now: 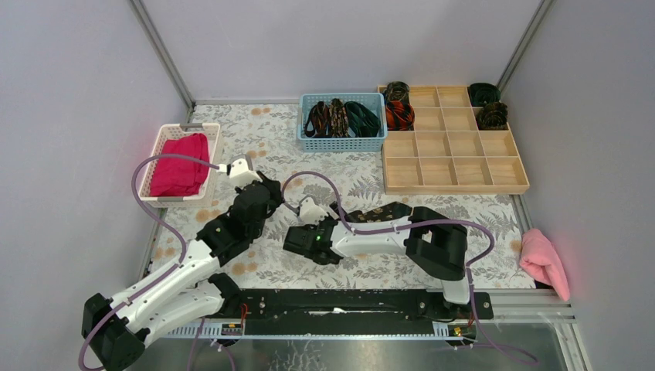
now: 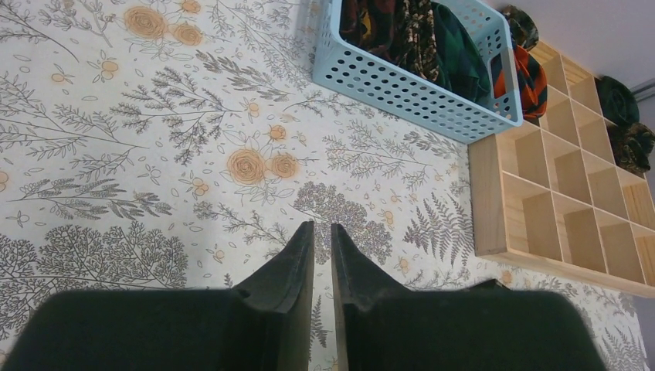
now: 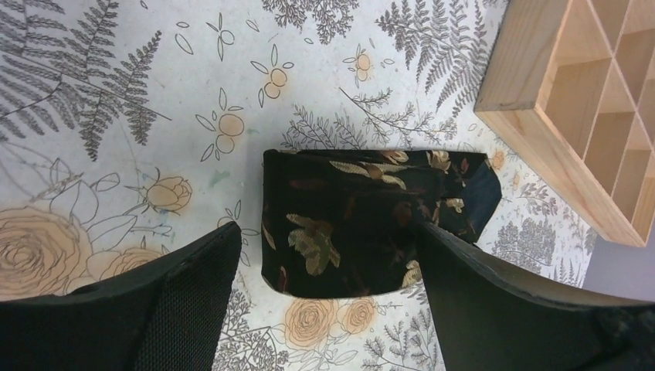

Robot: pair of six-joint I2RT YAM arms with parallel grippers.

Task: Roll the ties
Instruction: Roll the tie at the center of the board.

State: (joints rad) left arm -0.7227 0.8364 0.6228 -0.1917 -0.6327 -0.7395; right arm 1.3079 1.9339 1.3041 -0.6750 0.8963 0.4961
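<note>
A folded black tie [image 3: 363,224] with gold-brown leaves lies on the flowered tablecloth. My right gripper [image 3: 328,232] hangs over it, open wide, with a finger on each side. In the top view much of this tie shows beyond the right gripper [image 1: 303,241]. Just left of it, my left gripper [image 1: 274,189] points toward the far right. Seen from the wrist, the left gripper [image 2: 323,226] has its jaws a narrow slit apart with only tablecloth between them. Several loose ties [image 1: 340,117] fill the blue basket [image 2: 402,89]. Rolled ties [image 1: 399,114] sit in far cells of the wooden tray [image 1: 452,162].
A white basket [image 1: 166,135] at the far left holds a magenta folded cloth [image 1: 179,164]. A pink towel [image 1: 544,261] lies at the table's right edge. The wooden tray [image 3: 571,93] stands to the far right of the black tie. Grey walls close in three sides.
</note>
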